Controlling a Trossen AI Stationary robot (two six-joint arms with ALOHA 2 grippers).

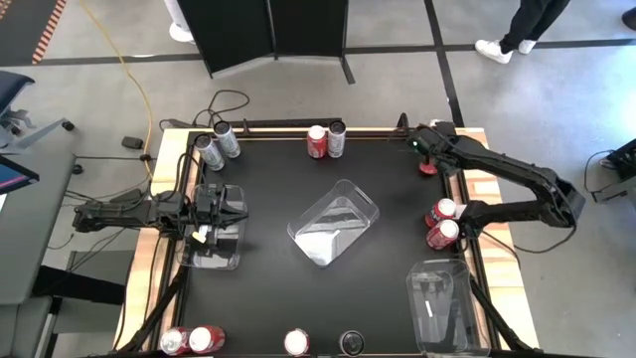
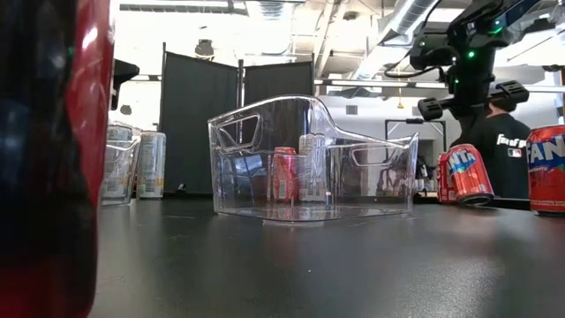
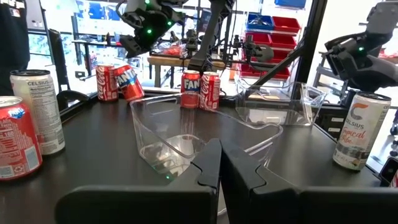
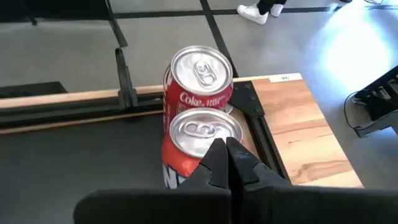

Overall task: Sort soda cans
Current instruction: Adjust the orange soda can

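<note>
My right gripper (image 4: 225, 148) is shut at the table's far right corner. Its tips are at the top of a red Fanta can (image 4: 186, 140). That can stands tipped (image 2: 463, 174) toward a red Coke can (image 4: 200, 74) behind it. In the high view the arm hides most of this pair (image 1: 427, 166). Two more red cans (image 1: 443, 222) stand upright at the right edge. Silver cans (image 1: 220, 145) stand far left, and a red and a silver can (image 1: 326, 140) stand at the far edge. Several cans (image 1: 206, 340) line the near edge. My left gripper (image 3: 219, 167) is shut, level above the left clear tray (image 1: 214, 254). My right gripper's shut fingertips (image 4: 214, 152) meet the near rim of the Fanta can's top (image 4: 199, 144), slanting down from the table's near right. Nothing shows between them; whether a bit of rim is pinched I cannot tell. The can is tilted, with its top toward the Coke can (image 3: 107, 82).
A clear tray (image 1: 335, 224) sits mid-table and another (image 1: 437, 303) at the near right. A wooden border (image 4: 298, 137) and a black corner bracket (image 4: 249, 99) lie right beside the tipped can. A person (image 2: 505, 146) stands beyond the far right edge.
</note>
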